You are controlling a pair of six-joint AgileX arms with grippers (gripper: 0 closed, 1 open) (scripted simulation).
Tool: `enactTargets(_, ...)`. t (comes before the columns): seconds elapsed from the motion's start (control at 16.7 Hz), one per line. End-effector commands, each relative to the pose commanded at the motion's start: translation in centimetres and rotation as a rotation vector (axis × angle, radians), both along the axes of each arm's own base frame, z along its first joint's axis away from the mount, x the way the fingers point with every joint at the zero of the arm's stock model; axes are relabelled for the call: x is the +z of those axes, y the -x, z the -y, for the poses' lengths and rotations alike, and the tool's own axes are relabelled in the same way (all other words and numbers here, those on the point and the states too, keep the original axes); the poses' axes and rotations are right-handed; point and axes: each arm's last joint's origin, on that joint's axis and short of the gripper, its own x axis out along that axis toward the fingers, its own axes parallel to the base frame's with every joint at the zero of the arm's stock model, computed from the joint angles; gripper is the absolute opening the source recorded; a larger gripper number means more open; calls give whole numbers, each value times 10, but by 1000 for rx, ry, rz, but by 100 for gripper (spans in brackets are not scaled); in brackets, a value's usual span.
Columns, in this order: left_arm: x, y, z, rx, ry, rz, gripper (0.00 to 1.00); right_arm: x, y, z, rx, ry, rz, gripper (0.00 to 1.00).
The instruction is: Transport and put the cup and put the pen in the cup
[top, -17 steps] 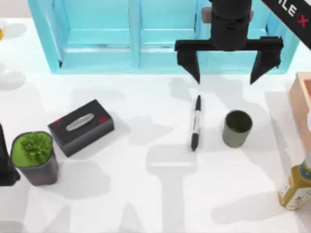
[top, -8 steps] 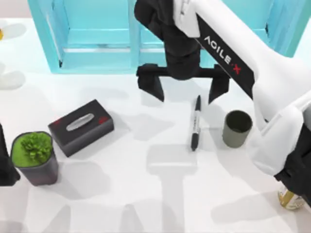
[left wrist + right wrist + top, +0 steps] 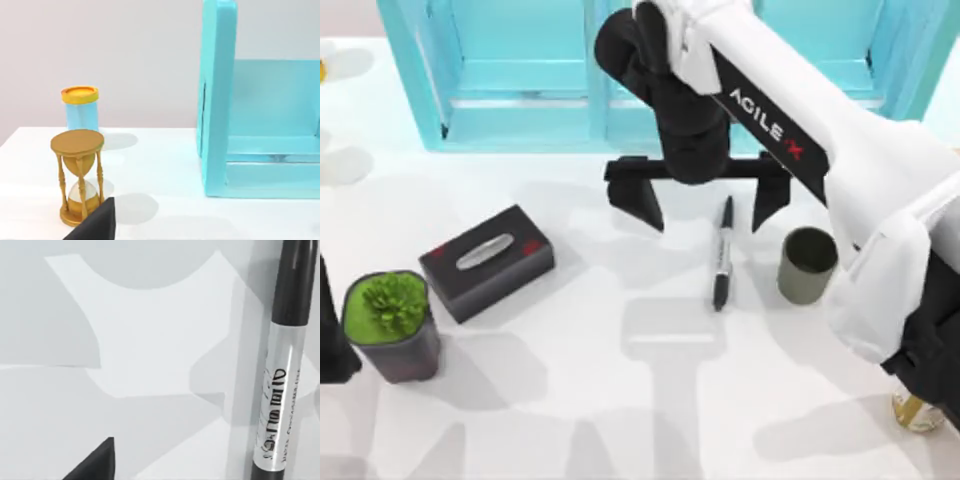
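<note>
Task at outset: pen [image 3: 722, 254] lying flat on worktop [image 3: 620, 400] just beside upright, empty cup [image 3: 807, 264]; right gripper [image 3: 705, 207] spread wide above pen's upper end, holding nothing; left gripper [image 3: 332, 330] parked at left edge, state indeterminable.

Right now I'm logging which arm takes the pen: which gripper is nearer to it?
Right. The right gripper hangs open over the pen's far end, fingers either side. The left gripper sits parked at the table's left edge, far from it.
</note>
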Motion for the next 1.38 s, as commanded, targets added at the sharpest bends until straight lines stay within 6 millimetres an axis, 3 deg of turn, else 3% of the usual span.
enactTargets(0.6, 0, 0, 0, 0, 0, 0, 100, -29, -4, 3, 0, 5, -3, 100)
enactTargets(1.38, 0, 0, 0, 0, 0, 0, 100, -67, 10, 20, 0, 5, -3, 100)
